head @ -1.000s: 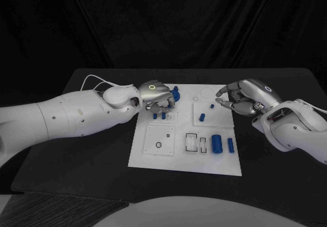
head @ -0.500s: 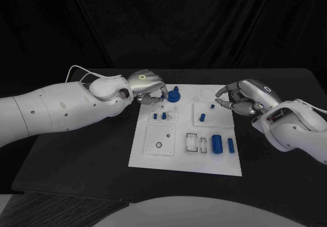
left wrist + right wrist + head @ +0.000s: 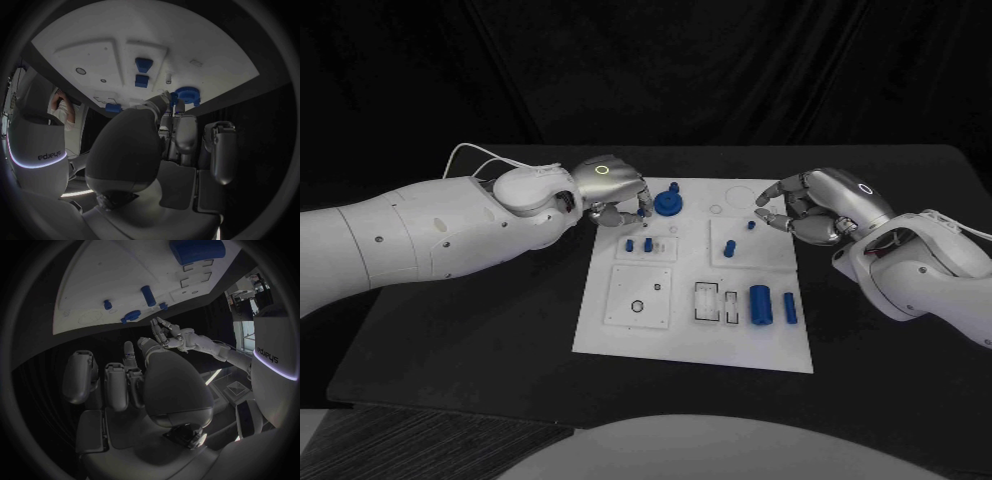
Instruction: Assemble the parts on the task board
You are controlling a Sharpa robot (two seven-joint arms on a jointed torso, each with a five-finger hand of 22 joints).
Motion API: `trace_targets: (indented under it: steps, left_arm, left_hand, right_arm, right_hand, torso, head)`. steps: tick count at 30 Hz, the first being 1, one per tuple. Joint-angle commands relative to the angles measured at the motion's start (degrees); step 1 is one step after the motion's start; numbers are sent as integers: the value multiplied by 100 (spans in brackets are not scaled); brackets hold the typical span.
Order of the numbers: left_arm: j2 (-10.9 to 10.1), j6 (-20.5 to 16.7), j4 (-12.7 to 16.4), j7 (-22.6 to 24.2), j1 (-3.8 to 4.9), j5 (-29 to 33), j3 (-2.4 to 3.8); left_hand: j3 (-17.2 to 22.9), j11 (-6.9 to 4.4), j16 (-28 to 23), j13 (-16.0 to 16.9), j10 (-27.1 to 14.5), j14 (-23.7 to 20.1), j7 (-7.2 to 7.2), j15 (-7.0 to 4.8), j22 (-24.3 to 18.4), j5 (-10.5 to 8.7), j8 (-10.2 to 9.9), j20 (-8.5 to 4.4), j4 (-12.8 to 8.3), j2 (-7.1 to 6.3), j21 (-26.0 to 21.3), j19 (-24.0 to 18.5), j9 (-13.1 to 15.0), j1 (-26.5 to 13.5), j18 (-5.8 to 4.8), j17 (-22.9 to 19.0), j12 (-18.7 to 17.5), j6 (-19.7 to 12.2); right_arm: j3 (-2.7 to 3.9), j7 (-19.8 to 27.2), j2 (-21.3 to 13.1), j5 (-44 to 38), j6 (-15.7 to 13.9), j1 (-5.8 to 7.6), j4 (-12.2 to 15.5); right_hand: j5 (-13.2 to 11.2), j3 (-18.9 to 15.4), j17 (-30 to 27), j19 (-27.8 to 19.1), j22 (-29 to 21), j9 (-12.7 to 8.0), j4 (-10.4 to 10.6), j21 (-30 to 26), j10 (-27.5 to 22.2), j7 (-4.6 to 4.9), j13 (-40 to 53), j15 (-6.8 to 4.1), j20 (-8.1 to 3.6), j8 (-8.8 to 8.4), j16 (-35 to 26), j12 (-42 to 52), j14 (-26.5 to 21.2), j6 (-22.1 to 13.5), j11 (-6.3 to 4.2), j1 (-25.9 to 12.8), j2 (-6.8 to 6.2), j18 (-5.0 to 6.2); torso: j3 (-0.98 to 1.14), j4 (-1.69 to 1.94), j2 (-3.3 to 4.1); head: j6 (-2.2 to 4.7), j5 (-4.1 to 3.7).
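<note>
The white task board lies mid-table. A blue gear with a post stands near its far left corner, and two small blue pegs stand just nearer. My left hand hovers at the board's far left edge. Its fingertips reach close to the gear, and I see a small blue piece held in them. My right hand hangs over the board's far right edge with loosely bent, empty fingers. A blue block and a small blue piece sit just left of it.
A large blue cylinder and a thinner blue one lie near the board's right side, beside outlined slots. A square plate with a small ring is at the near left. Black table surrounds the board.
My left hand has drawn back slightly to the board's far left edge, beside the gear. The right hand has not moved.
</note>
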Motion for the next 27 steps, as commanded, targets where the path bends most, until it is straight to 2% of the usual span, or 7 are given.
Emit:
trace_targets:
  steps: [1,12,27]
  left_arm:
    - [21,182,-17,17,-31,-3,3]
    - [105,239,-97,43,-109,-3,3]
    - [182,192,-164,57,-143,-3,3]
  left_hand:
    - [202,-50,-44,4,135,6,-6,-100,1361,-92,-97,-24,12,-10,-34,196,-69,-28,-84,-70,-36,-73]
    - [202,-48,-50,4,141,1,-2,-100,1360,-91,-106,-24,16,-9,-39,194,-74,-28,-83,-79,-40,-84]
    - [207,-51,-53,6,164,-4,-6,-99,1360,-86,-131,-24,13,-11,-41,193,-86,-14,-83,-82,-43,-115]
  right_arm:
    - [3,-91,-1,-7,19,-13,3]
    - [3,-94,0,-7,22,-14,5]
    - [3,-100,-15,-7,20,-15,17]
  right_hand:
    - [119,128,504,37,1064,-59,-42,28,617,-15,1528,-5,8,102,3,115,430,45,40,26,10,219]
    - [119,128,504,37,1064,-59,-42,28,617,-15,1528,-5,8,102,3,115,430,45,40,26,10,219]
    - [119,128,504,37,1064,-59,-42,28,617,-15,1528,-5,8,102,3,115,430,45,40,26,10,219]
  torso:
    - [-11,0,13]
    - [-6,-4,1]
    - [-4,-5,3]
  head:
    - [1,-7]
    - [1,-4]
    - [1,-17]
